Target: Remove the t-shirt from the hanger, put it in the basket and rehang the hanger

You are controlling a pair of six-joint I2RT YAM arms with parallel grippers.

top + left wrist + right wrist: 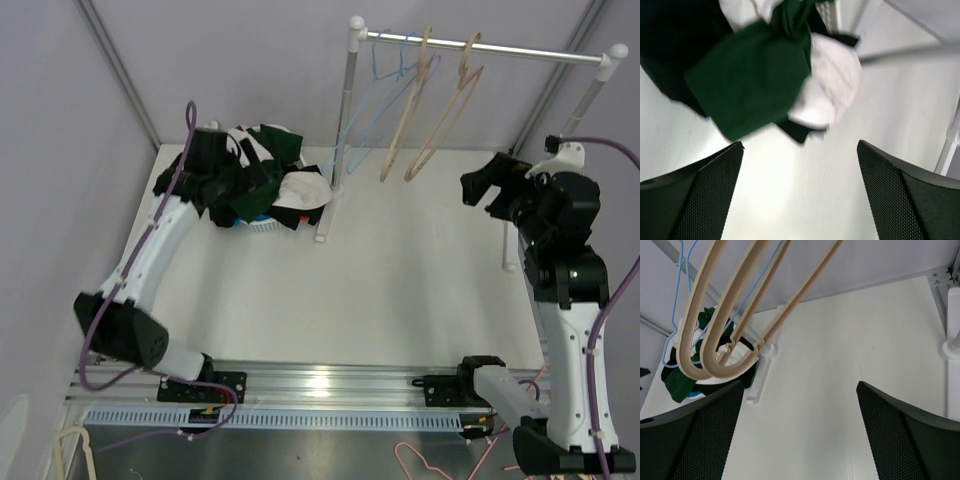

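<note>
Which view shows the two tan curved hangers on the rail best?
Top external: both tan curved hangers show whole, hooked on the metal rail, with nothing on them. The right wrist view catches only their lower loops, close up. The left wrist view shows none of them.

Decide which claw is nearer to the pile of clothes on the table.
Left. The left claw hangs right over the pile of clothes at the far left. The right claw is across the table, near the rail's right post.
</note>
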